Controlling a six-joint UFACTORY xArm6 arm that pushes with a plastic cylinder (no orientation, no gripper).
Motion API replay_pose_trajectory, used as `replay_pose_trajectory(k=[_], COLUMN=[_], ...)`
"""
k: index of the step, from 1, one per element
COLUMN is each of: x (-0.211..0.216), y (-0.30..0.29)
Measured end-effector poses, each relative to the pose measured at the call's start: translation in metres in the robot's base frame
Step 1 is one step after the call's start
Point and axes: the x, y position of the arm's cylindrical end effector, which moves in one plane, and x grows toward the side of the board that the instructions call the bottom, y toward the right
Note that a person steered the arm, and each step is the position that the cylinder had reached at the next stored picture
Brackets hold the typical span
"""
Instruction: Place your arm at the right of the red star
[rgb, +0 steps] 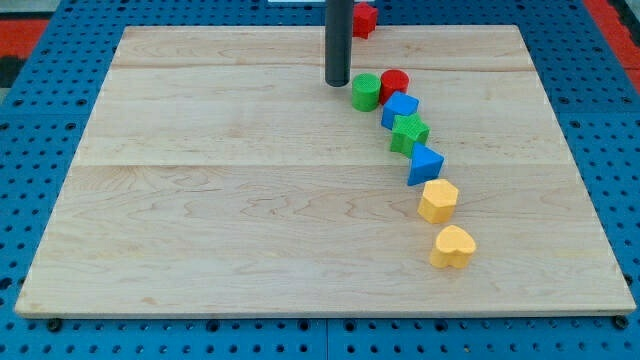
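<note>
Wooden tabletop (250, 200), red star (364, 18) sits at its top edge. No gripper here, just my tip (337, 83), below-left of the star, beside the green cylinder (366, 92). Approach step, I'd say: next swing around to the star's right.

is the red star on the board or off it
On it, barely: the red star sits at the wooden board's top edge, partly hidden behind my rod.

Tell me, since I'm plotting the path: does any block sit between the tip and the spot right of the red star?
Nothing visible does. My tip is below-left of the red star; the green cylinder and red cylinder sit lower, off that path.
</note>
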Motion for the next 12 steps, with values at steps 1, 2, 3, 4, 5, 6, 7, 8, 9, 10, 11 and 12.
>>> replay_pose_trajectory(k=[1, 2, 3, 4, 5, 6, 7, 8, 9, 10, 11, 12], x=[-0.003, -0.003, -0.004, -0.007, -0.011, -0.012, -0.018, -0.026, -0.031, -0.034, -0.035, -0.035], y=[-0.005, -0.005, 0.002, 0.002, -0.002, -0.014, -0.017, -0.026, -0.031, -0.036, -0.044, -0.047])
